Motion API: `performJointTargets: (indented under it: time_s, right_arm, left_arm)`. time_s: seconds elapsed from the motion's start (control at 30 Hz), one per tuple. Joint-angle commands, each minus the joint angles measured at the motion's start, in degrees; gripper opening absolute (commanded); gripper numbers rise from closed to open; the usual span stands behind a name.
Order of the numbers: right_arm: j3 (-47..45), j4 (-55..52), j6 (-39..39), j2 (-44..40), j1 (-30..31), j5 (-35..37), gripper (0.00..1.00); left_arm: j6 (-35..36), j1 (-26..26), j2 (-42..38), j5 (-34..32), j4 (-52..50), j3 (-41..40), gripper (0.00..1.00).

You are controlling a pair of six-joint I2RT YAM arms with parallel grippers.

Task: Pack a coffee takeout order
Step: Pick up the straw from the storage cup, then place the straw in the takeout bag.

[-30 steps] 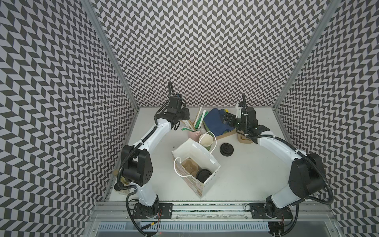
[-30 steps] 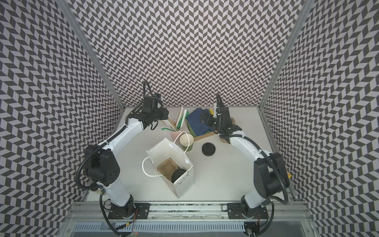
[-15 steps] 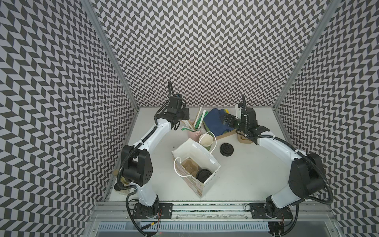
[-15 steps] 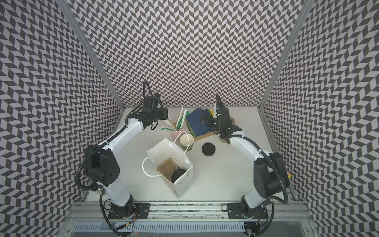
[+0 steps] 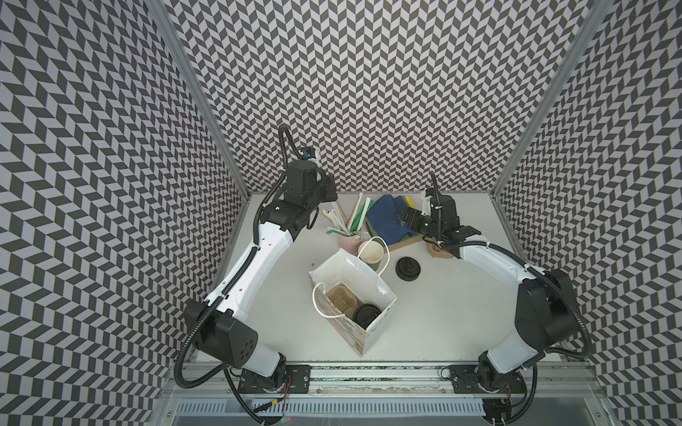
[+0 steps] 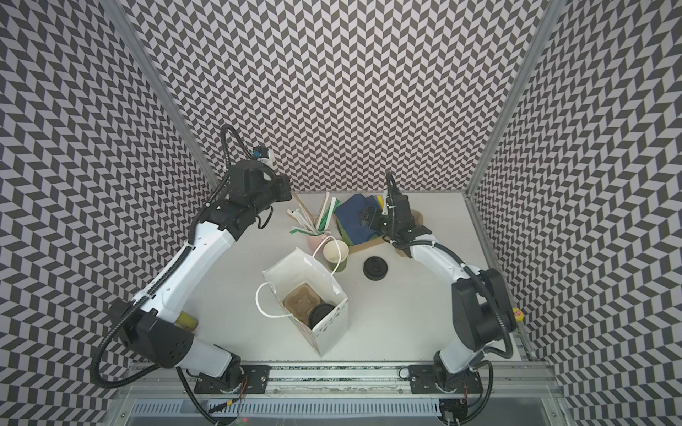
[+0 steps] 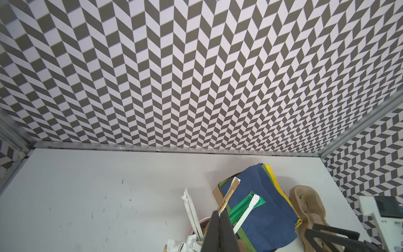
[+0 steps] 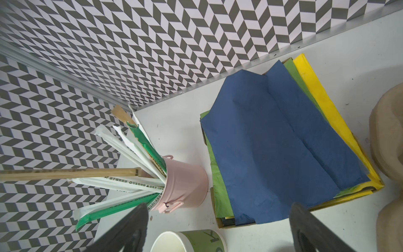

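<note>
Table (image 5: 443,313), white bag (image 5: 343,269) seen into only from my top views, tan carrier (image 5: 341,300) and black-lidded cup (image 5: 366,315) inside, dark blue napkin (image 8: 272,141) below my wide-released right end effector (image 5: 405,218), open green cup (image 5: 370,252) just beside the bag, loose lid (image 5: 407,267), left end effector (image 5: 331,194) clenched over the straws (image 5: 341,221), hold unclear

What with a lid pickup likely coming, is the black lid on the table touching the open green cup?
Apart. Both top views show a strip of bare table between the black lid and the green cup.
</note>
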Motion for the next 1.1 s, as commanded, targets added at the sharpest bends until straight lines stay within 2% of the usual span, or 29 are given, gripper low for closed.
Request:
performJointTargets:
  time_s: [0.0,0.27,0.43,0.63,0.73,0.83,0.93,1.07]
  right_arm:
    - [2.16,0.82,-1.44,0.97,0.35,1.25,0.99]
    - [8.60,-5.62,-4.54,8.75,1.26,4.18,0.97]
    - [10.78,-6.83,-6.11,11.28,2.60,8.96,0.91]
    - [14.14,-9.73,-7.17,14.81,2.65,10.88,0.77]
    - [13.37,-9.23,-7.40,14.70,3.01,11.44,0.62]
    - [13.05,-9.18,-7.55,14.48,3.33,12.72,0.60]
    - [12.92,-9.16,-7.74,14.96,3.33,12.89,0.50]
    - [12.82,-9.17,-7.64,15.36,3.26,12.99,0.44]
  left_arm:
    - [-0.33,-0.59,-4.40,-3.72,-4.00,1.76,0.00]
    - [1.48,-9.04,-14.81,-12.98,-11.79,7.69,0.00]
    - [0.85,-11.76,-19.88,-13.19,-16.77,10.37,0.00]
    - [-2.19,-17.11,-21.16,-10.37,-21.97,12.72,0.00]
    - [-2.93,-20.40,-21.05,-11.01,-23.71,12.70,0.00]
    - [-5.12,-22.52,-20.92,-12.06,-24.82,10.90,0.00]
    - [-6.66,-24.17,-21.43,-12.38,-24.91,8.09,0.00]
    - [-8.02,-25.30,-22.62,-12.56,-25.46,6.83,0.00]
